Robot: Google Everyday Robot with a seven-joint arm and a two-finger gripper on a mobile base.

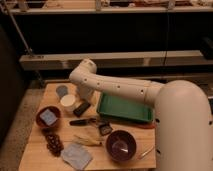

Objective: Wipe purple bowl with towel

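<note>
The scene is dim and warm-toned, lit from above and in front. The white arm (pixel 120 87) over the green tray (pixel 125 119) catches the strongest light, and its broad shell right of the tray is almost washed out. Behind the tray the shelves sink to near black. Left of the tray the gripper (pixel 82 107) hangs in the arm's shade, a pale shape. Detail is soft and blocky throughout. The purple bowl (pixel 121 145) in front of the tray shows a faint sheen.

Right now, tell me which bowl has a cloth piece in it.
The smaller reddish-brown bowl: a blue-grey square lies inside; the larger purple bowl looks empty. The gripper hangs by the white cup.
</note>
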